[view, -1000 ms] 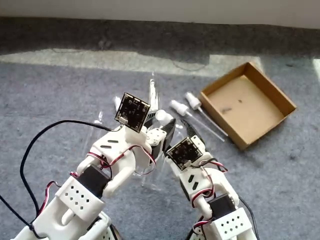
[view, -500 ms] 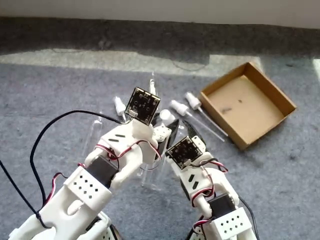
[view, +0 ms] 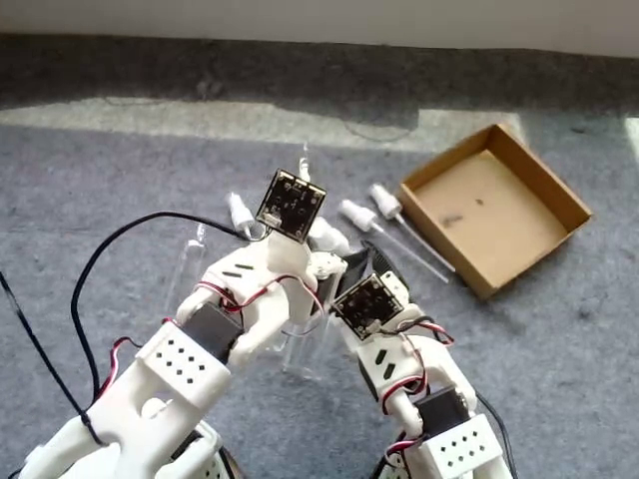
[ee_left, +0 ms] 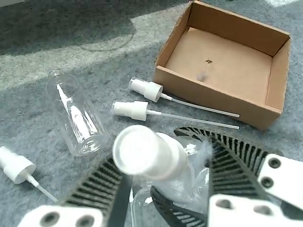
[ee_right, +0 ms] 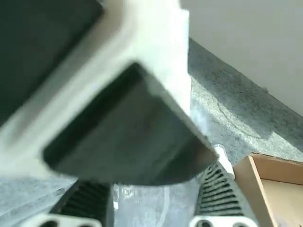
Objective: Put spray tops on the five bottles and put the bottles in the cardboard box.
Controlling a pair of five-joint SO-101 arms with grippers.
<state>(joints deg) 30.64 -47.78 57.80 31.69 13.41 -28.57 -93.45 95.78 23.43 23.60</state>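
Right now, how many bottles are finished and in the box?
None yet: the cardboard box is empty. The right gripper holds one bottle while the left gripper lets go of a spray top on it. Bare bottles and three loose spray tops lie on the carpet.

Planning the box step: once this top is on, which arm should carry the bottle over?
Right, probably. The right gripper holds the bottle, and the cardboard box lies on that arm's side of the table. The left gripper is letting go of the spray top.

A brown cardboard box (ee_left: 222, 66), white spray tops (ee_left: 147, 88), clear bottles (ee_left: 75, 113), black ribbed jaws and a mottled grey surface (ee_left: 47, 61) are seen.
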